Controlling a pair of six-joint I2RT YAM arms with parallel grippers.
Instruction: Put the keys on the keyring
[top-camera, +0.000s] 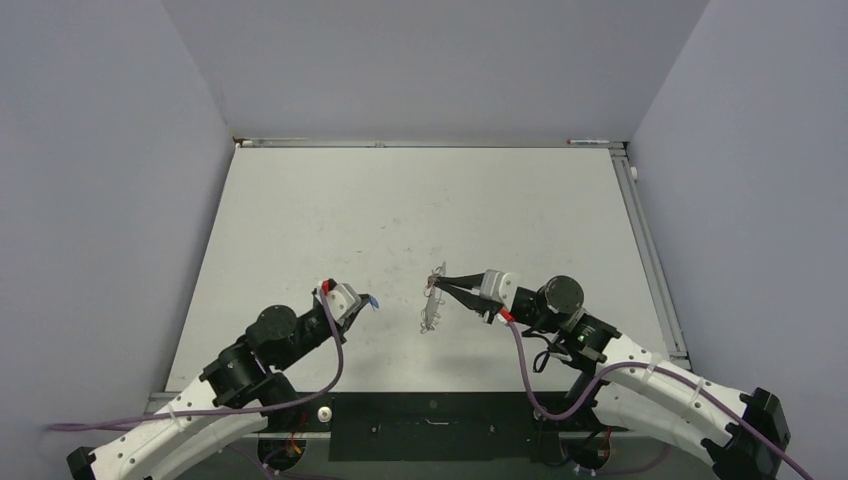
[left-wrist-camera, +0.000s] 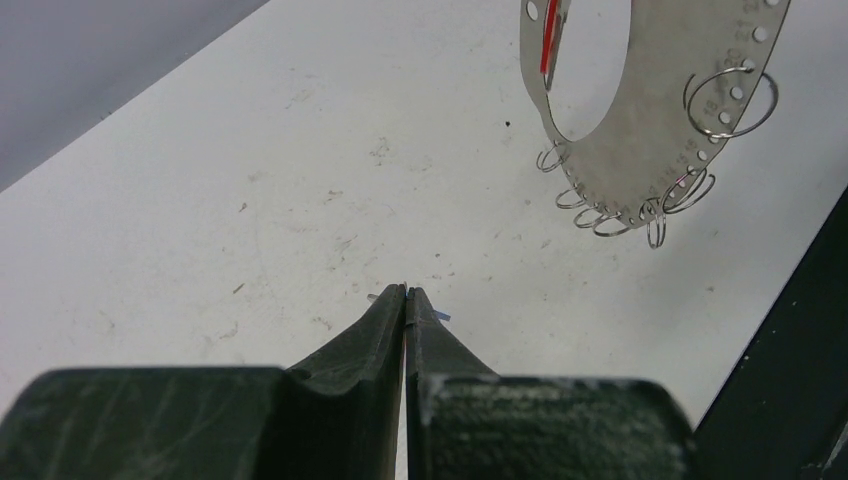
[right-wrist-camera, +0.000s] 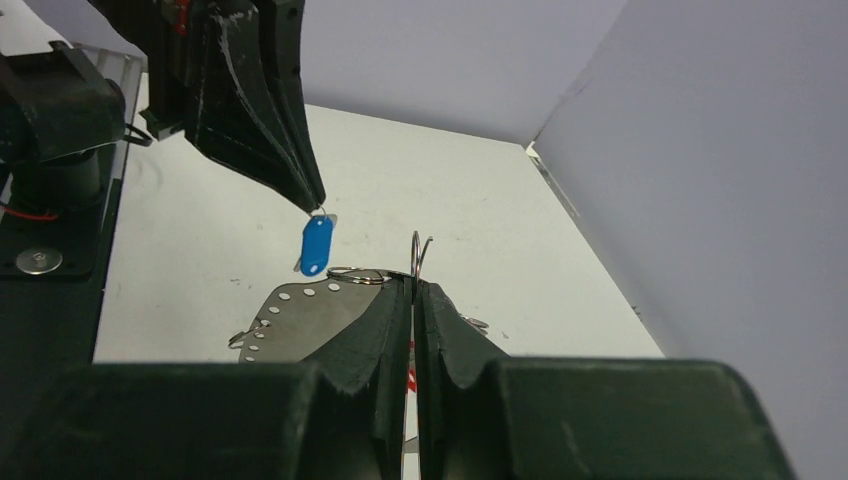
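Right wrist: blue key (right-wrist-camera: 316, 245) dangles near keyring (right-wrist-camera: 300, 315).
I see left gripper (right-wrist-camera: 317, 207) pinching blue key, right gripper (right-wrist-camera: 413, 283) pinching keyring, above table's middle; it could swing, miss loop (right-wrist-camera: 420, 250).

I have bare white tabletop (top-camera: 420, 200) free across the overhead frame's upper half. At centre, a thin silvery perforated metal hoop (top-camera: 432, 305) in my right gripper (top-camera: 441, 284) bars the way; a narrow gap separates it from the small blue-headed key (top-camera: 374, 303) in my left gripper (top-camera: 363, 302).

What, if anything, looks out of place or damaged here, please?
Nothing stands out: the blue key hangs from the left tool, the right tool grips the keyring, and the table shows only light scuffs.
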